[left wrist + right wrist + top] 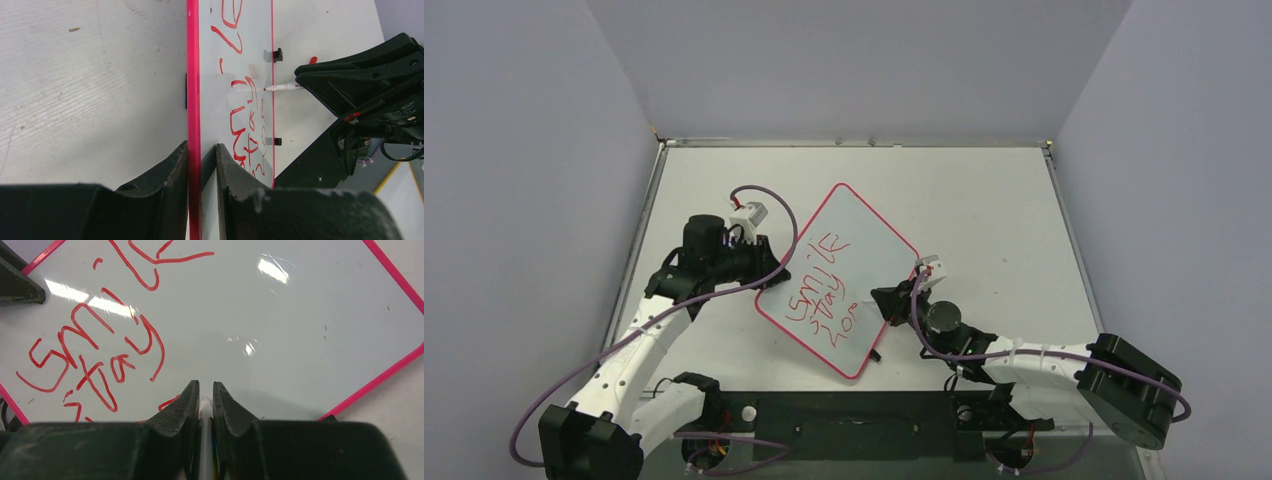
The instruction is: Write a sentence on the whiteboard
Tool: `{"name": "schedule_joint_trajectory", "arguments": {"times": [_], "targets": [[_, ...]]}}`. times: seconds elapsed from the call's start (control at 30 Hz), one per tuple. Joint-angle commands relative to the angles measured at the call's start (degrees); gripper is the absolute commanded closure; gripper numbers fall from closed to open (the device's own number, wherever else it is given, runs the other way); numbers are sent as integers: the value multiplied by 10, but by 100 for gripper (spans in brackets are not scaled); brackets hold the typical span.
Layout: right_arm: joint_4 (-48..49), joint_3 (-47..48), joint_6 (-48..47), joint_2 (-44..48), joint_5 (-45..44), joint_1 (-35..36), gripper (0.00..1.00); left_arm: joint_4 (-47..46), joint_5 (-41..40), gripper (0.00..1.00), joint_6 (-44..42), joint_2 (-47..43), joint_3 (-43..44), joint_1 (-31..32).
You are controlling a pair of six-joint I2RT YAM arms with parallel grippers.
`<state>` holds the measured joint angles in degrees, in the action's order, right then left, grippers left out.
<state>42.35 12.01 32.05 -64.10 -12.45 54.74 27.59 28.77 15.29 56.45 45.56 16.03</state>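
Whiteboard point(864, 235) edge sits clamped in left gripper point(201, 148); right gripper point(205, 388) holds marker point(283, 87) opposite.

Bench point(984, 200): white matt top, faintly scuffed, with metal trim along the far and side edges.
Over bench, centre-left: whiteboard point(864, 235) with a pink-red border, turned so that one corner points at the near edge.
Board face: up, carrying red lettering point(819, 285).
Board contact: held up at a tilt by the left gripper. Its left edge is lifted clear.
Board, near-right edge: two small black clips point(278, 54).
Near edge: black mounting plate point(854, 420), flat on the bench.
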Motion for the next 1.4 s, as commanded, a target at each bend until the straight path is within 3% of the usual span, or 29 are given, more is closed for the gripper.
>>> {"name": "schedule_joint_trajectory", "arguments": {"times": [0.0, 0.33, 0.83, 1.37], "targets": [[40, 21, -5, -12, 9, -5, 100, -21, -9, 100, -25, -12, -1, -1], [17, 32, -6, -24, -8, -23, 100, -22, -8, 100, -25, -13, -2, -1], [21, 59, -7, -40, 40, -26, 100, -24, -8, 100, -25, -16, -3, -2], [10, 17, 26, -37, 46, -10, 100, -24, -8, 100, -27, -15, -3, -1]]}}
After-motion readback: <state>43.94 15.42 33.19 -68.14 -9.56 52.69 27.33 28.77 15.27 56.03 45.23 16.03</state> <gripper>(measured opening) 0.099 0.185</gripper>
